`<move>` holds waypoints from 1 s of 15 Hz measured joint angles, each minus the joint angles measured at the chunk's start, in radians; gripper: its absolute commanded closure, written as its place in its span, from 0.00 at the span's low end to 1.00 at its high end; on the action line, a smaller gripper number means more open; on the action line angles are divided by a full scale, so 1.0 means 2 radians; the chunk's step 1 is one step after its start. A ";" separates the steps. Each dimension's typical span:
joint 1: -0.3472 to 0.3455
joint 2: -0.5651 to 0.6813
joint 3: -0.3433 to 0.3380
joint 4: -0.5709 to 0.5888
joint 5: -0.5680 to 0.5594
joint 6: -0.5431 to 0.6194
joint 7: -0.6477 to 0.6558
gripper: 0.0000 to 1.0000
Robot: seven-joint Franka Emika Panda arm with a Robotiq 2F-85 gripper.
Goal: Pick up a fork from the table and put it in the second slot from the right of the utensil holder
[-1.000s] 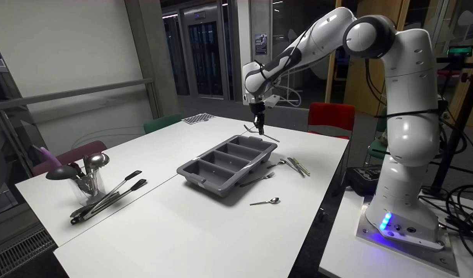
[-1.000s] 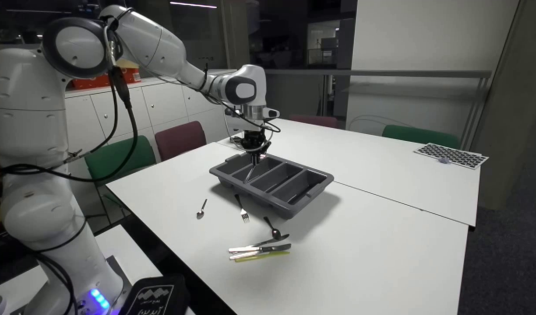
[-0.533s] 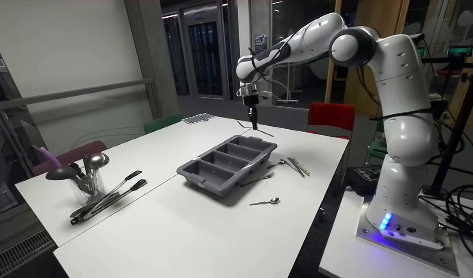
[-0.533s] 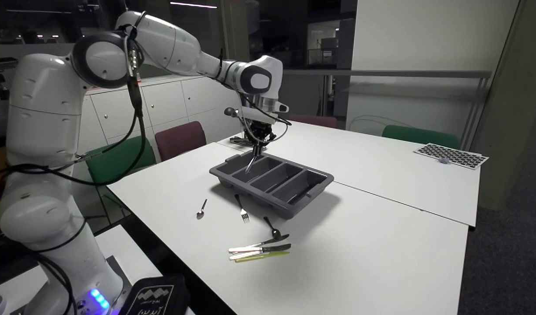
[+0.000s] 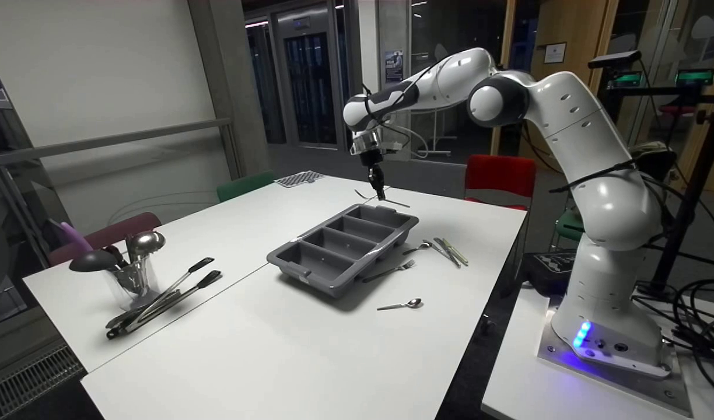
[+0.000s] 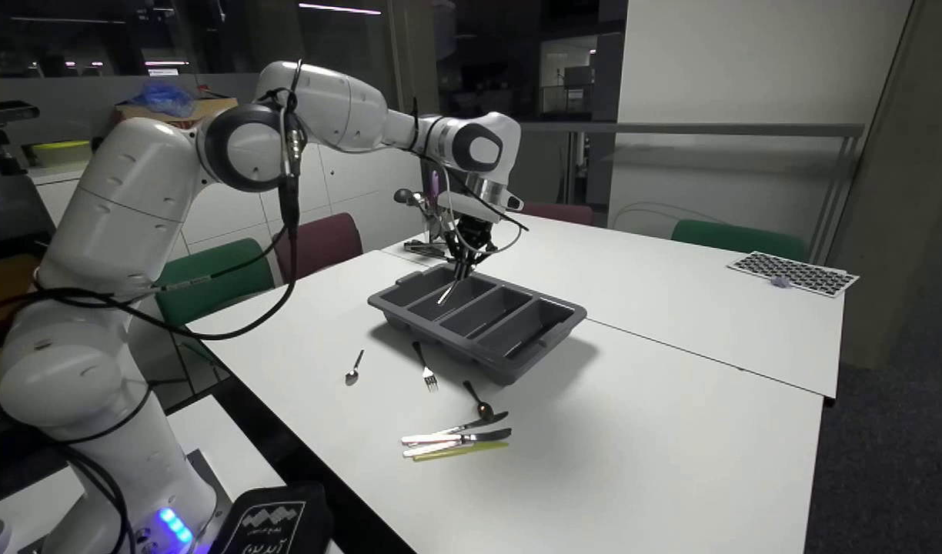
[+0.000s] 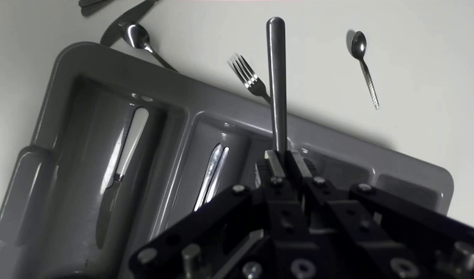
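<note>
The silvery fork is held level in my gripper [image 7: 285, 155]; its handle [image 7: 277, 77] points up in the wrist view. In an exterior view its handle [image 5: 398, 203] and tines [image 5: 360, 193] stick out on either side of the gripper [image 5: 381, 195]. The gripper [image 6: 461, 271] is above the grey utensil holder [image 6: 471, 356], with the handle slanting down in front of the slots. The second slot from the right [image 6: 488, 312] in that view shows in the wrist view with two silvery handles [image 7: 212, 170] lying in it. The gripper is well above the table top.
On the white table [image 5: 310, 350] lie another fork [image 5: 390, 271], a small spoon [image 5: 414, 303], another spoon [image 6: 482, 409] and several knives [image 6: 455, 440] beside the holder. A knife [image 7: 132, 135] lies in the holder. Tongs [image 5: 164, 303] and a utensil cup [image 5: 135, 286] stand farther off.
The arm has stretched out farther from its base. The gripper has carried the fork away from the base over the holder, still shut on it. The holder and loose cutlery have not moved.
</note>
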 measured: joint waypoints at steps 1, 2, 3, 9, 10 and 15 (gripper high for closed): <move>0.000 0.009 0.000 0.016 0.000 -0.004 0.009 0.98; 0.000 0.018 0.001 0.032 0.000 -0.008 0.019 0.98; 0.000 0.028 0.001 0.048 0.000 -0.014 0.029 0.98; -0.001 0.109 0.003 0.146 0.001 -0.055 0.069 0.98; -0.002 0.125 0.003 0.163 0.001 -0.059 0.073 0.98; -0.012 0.183 0.004 0.230 0.004 -0.060 0.079 0.98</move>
